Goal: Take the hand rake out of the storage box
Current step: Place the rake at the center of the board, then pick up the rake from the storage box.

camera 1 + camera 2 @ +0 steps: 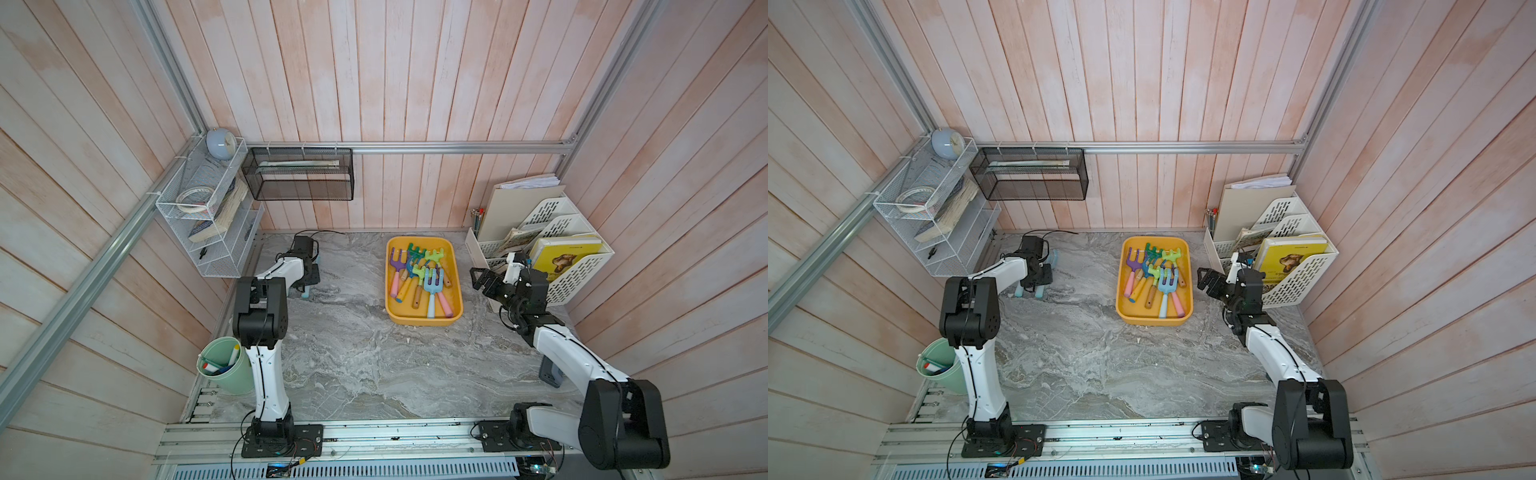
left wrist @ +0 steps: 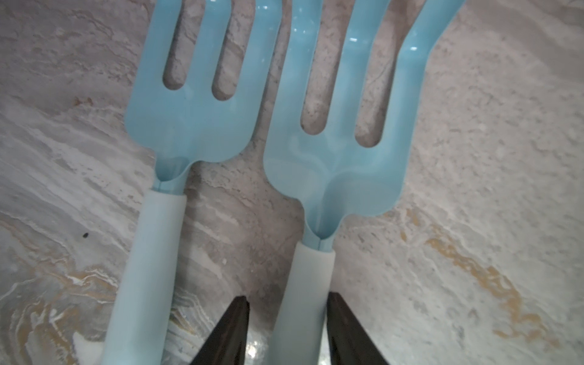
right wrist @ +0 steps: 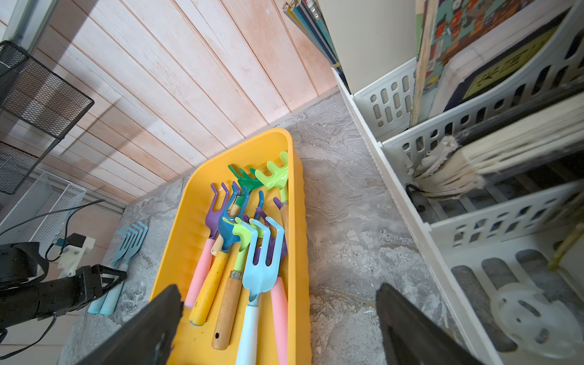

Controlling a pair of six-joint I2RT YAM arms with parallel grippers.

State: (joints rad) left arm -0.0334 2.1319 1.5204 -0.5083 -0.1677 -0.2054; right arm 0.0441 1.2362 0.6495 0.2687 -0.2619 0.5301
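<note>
Left gripper (image 2: pixel 286 303) straddled a blue hand rake (image 2: pixel 331 164) by its handle on the table (image 2: pixel 474 221), outside the storage box (image 1: pixel 422 321); clamping I could not confirm. Right gripper (image 3: pixel 278 292) gaped. Risk: uneven closure shoving the adjacent rake (image 2: pixel 189 126).

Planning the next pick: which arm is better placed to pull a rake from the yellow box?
Right. The right gripper is open, empty, beside the storage box; the left gripper straddles a blue fork handle across the table.
</note>
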